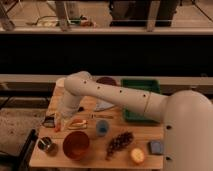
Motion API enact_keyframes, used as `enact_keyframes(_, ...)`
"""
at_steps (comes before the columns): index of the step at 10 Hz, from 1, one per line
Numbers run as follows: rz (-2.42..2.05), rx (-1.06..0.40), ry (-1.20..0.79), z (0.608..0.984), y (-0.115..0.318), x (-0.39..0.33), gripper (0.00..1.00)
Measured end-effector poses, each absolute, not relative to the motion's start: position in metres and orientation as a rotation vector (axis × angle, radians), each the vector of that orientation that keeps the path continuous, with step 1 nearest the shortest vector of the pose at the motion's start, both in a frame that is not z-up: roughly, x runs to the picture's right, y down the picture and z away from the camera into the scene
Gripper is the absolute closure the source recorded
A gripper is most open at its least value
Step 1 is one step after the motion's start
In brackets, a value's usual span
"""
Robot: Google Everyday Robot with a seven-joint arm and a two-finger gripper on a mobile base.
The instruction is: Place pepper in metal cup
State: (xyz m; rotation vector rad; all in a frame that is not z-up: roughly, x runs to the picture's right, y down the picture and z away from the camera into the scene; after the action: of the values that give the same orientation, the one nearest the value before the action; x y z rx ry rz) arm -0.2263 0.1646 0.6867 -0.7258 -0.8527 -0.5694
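Observation:
The pepper (57, 128) is a small red-orange bit seen against the wooden table (95, 160), near its left edge. My gripper (59, 121) hangs from the white arm right over it, and its tip is at the pepper. I cannot tell whether it touches or holds the pepper. The metal cup (46, 145) stands at the front left corner, a little in front of the gripper, and it is apart from it.
An orange-brown bowl (76, 145) stands right of the metal cup. A pale yellow fruit (77, 122) lies beside the gripper. A small blue cup (102, 127), a dark cluster (120, 142), an apple (136, 156), a blue-grey block (156, 146) and a green tray (140, 100) are to the right. A dark object (48, 121) lies at the left edge.

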Motion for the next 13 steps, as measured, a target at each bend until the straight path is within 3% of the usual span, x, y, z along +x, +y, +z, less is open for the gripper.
enact_keyframes(13,-0.506,-0.564,-1.013,0.687,0.153,-0.253,0.99)
